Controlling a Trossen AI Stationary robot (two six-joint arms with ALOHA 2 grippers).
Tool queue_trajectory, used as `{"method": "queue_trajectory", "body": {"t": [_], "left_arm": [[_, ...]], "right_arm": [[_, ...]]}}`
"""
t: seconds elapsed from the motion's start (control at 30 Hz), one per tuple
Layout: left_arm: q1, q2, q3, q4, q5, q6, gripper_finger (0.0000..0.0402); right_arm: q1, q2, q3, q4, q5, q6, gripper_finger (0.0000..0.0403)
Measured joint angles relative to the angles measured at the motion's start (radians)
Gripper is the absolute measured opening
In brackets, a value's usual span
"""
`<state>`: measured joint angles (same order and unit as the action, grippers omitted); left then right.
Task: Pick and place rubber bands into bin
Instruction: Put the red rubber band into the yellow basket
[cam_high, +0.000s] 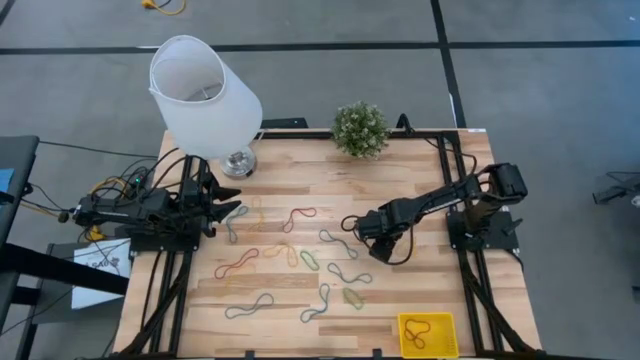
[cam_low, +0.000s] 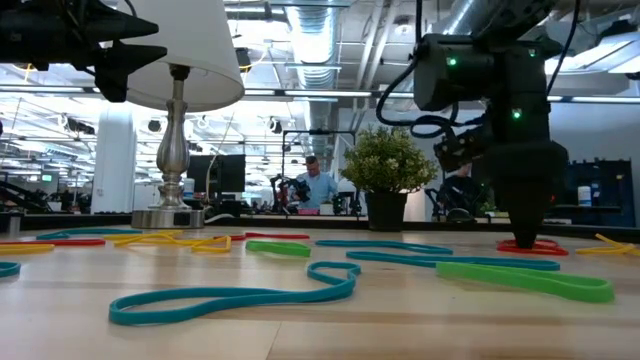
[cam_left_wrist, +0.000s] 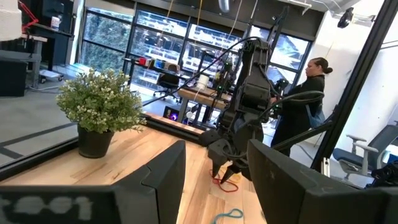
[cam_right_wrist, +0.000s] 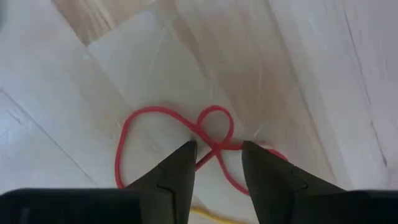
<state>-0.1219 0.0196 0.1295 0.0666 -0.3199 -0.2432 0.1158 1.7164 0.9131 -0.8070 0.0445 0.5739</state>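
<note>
One band at most seems to lie in the yellow bin (cam_high: 427, 333) at the table's front right corner; about a dozen rubber bands (cam_high: 300, 258) lie loose on the wooden table (cam_high: 300, 180), so most of the job remains. Nearer the middle than the bin, the right gripper (cam_right_wrist: 216, 163) straddles a red band (cam_right_wrist: 163, 124), jaws parted and unclenched. Far from the bin, the left gripper (cam_high: 222, 210) waits released beside the lamp (cam_high: 205, 95). An office with people lies behind

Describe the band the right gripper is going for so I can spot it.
Find the potted plant at the table's far edge; the right gripper hangs open nearer the bin side. Below its tips lies a red rubber band, twisted into a figure-eight, unlike the teal bands nearby.
</note>
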Motion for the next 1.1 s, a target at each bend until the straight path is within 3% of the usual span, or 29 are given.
{"method": "queue_trajectory", "body": {"t": [0.2, 0.43, 0.6, 0.77, 0.93, 1.1], "left_arm": [[0.000, 0.000, 0.000, 0.000, 0.000, 0.000, 0.0162], [0.000, 0.000, 0.000, 0.000, 0.000, 0.006, 0.0162], [0.000, 0.000, 0.000, 0.000, 0.000, 0.016, 0.0162], [0.000, 0.000, 0.000, -0.001, 0.000, 0.016, 0.0162], [0.000, 0.000, 0.000, -0.011, 0.000, 0.016, 0.0162], [0.000, 0.000, 0.000, -0.010, 0.000, 0.023, 0.0162]], "right_arm": [[-0.018, 0.002, 0.000, 0.006, -0.040, 0.037, 0.0108], [-0.020, 0.003, 0.000, 0.015, -0.048, 0.171, 0.0010], [0.017, 0.012, 0.063, -0.073, -0.070, 0.219, 0.0004], [0.117, 0.009, 0.241, -0.247, -0.161, 0.338, 0.0002], [0.290, 0.008, 0.419, -0.328, -0.208, 0.453, 0.0001], [0.484, 0.007, 0.553, -0.441, -0.179, 0.779, 0.0001]]}}
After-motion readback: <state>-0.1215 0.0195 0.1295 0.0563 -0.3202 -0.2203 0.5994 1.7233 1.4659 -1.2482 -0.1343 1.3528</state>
